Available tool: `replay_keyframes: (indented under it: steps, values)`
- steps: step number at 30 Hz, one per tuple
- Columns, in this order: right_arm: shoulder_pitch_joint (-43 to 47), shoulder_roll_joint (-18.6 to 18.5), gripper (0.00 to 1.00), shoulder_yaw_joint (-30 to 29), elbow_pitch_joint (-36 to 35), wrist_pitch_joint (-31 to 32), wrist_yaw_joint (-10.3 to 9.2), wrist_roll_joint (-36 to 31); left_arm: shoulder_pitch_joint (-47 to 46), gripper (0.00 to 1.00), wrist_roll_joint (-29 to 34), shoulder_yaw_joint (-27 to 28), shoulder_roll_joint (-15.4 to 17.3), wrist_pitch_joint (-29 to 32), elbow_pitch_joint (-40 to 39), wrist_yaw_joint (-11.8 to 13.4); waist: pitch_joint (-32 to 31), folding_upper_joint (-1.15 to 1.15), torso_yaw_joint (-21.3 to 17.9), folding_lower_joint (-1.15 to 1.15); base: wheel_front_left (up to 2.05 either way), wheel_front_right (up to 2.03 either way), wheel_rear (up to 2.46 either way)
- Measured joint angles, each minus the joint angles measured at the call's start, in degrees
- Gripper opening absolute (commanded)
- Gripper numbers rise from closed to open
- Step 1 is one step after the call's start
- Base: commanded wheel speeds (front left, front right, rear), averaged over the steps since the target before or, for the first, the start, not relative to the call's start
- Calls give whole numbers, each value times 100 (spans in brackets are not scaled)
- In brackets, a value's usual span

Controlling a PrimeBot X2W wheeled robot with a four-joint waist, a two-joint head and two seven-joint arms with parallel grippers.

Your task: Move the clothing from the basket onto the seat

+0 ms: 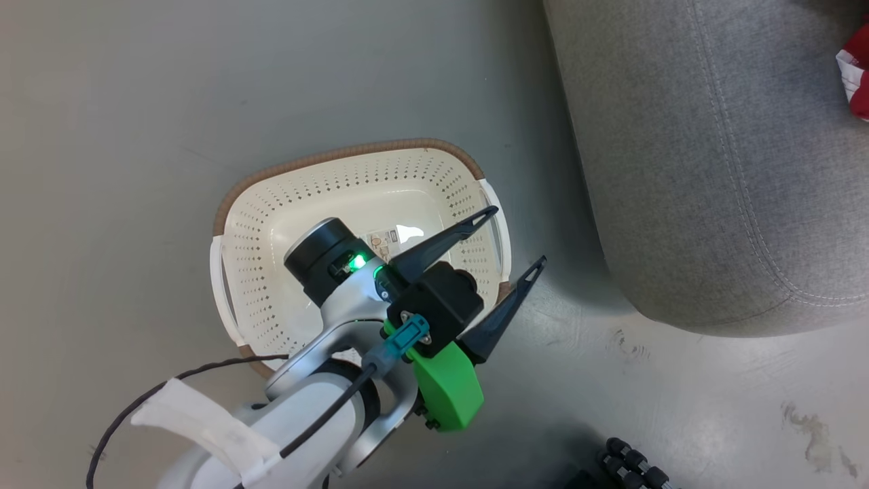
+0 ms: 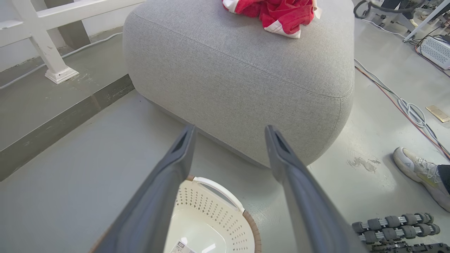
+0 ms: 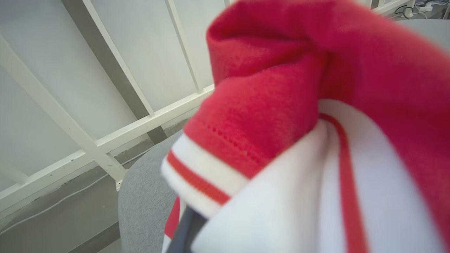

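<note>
Head view: nearest, the left gripper [image 1: 517,236] is held above the small cream-white perforated plastic basket with a brown woven-look rim [image 1: 353,151], and its jaws are spread wide apart. The basket is stood on the smooth grey floor [image 1: 136,102], and a label sticker [image 1: 383,243] is seen on its bare bottom. Just to the right, the large grey fabric-upholstered seat with rounded edges and a stitched seam [image 1: 713,170] is set on the same floor, near the basket but apart from it. On the far part of the seat's top, a crumpled heap of bright red soft clothing with white trim [image 2: 281,15] is laid. In the right wrist view, red-and-white fabric is draped close over the right gripper [image 3: 184,228], of which one dark finger is seen. Whether its jaws are apart or clamped on the fabric cannot be told. Farther off, a white railing [image 3: 105,140] is seen.
</note>
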Motion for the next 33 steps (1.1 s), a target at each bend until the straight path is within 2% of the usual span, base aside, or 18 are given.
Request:
replay_keyframes:
  steps: [4,5,6,7,16,23,33]
  values:
    - [-8,-1,0,47,176,-9,53,-3,-9,100,-12,2,2,-60,127,-35,-78,0,-15,0,0,0,0]
    - [-9,0,22,75,232,-9,55,-3,-9,100,-19,0,3,-101,158,-51,-105,0,-17,0,0,0,0]
    - [-10,7,79,123,292,-5,97,-4,-9,100,-20,-1,2,-110,171,-63,-135,0,-20,0,0,0,0]
    - [-9,21,100,158,341,0,137,-7,-9,100,-32,-5,1,-134,188,-74,-167,0,-21,0,0,0,0]
    - [208,190,100,556,706,16,327,-266,1,100,-241,-25,-35,-415,457,-126,-620,0,-19,0,0,0,0]
    - [667,524,100,826,820,-127,454,-372,191,100,-365,89,-53,-638,700,-119,-1054,0,-3,0,0,0,0]
    - [1198,738,100,1120,855,-233,557,-523,604,100,-594,316,-62,-814,915,134,-1678,0,30,-1,0,0,0]
